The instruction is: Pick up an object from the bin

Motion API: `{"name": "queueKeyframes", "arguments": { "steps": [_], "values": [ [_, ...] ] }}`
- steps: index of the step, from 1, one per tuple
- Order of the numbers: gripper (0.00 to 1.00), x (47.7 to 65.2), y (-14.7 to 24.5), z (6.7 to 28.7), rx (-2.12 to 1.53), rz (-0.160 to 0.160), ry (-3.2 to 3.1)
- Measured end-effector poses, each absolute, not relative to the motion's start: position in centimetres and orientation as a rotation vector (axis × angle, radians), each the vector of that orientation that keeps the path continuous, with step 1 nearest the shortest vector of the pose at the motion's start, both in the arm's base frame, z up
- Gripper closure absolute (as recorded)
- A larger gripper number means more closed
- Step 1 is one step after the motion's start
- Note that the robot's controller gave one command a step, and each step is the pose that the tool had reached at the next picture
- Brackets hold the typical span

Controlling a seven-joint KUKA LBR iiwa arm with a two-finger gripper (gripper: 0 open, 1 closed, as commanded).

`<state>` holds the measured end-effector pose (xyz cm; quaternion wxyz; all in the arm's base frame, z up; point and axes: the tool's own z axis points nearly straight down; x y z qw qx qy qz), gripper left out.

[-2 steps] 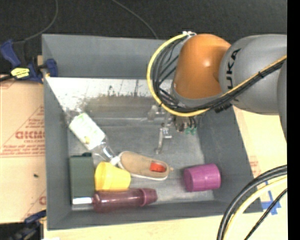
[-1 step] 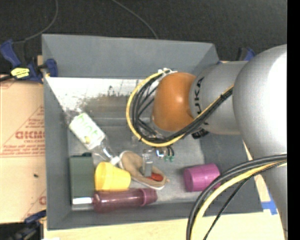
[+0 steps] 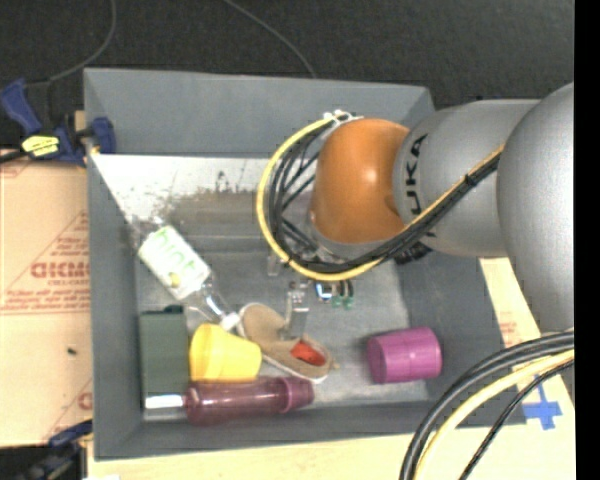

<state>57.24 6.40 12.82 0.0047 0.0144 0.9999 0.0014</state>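
Observation:
My gripper (image 3: 297,320) reaches down from under the orange wrist cover into the middle of the bin. Its tip stands just above a flat beige sole-shaped piece (image 3: 272,330) that lies on the floor. A small red thing (image 3: 307,351) rests on that piece's right end. Left of it and touching it, a yellow cup (image 3: 223,354) lies on its side. A purple cylinder (image 3: 405,355) lies apart to the right of the gripper.
A maroon bottle (image 3: 248,398) lies along the front wall. A dark green box (image 3: 162,354) sits in the front left corner. A clear bottle with a green and white label (image 3: 172,258) lies by the left wall. The arm covers the bin's back right.

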Motion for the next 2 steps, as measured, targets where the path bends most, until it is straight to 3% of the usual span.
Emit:
{"name": "queueKeyframes", "arguments": {
  "steps": [1, 2],
  "values": [
    [0.00, 57.9, 5.2, 7.1, -0.018, 0.002, 3.139],
    [0.00, 56.2, 6.6, 7.3, 0.194, 0.004, 3.117]
  ]
}}
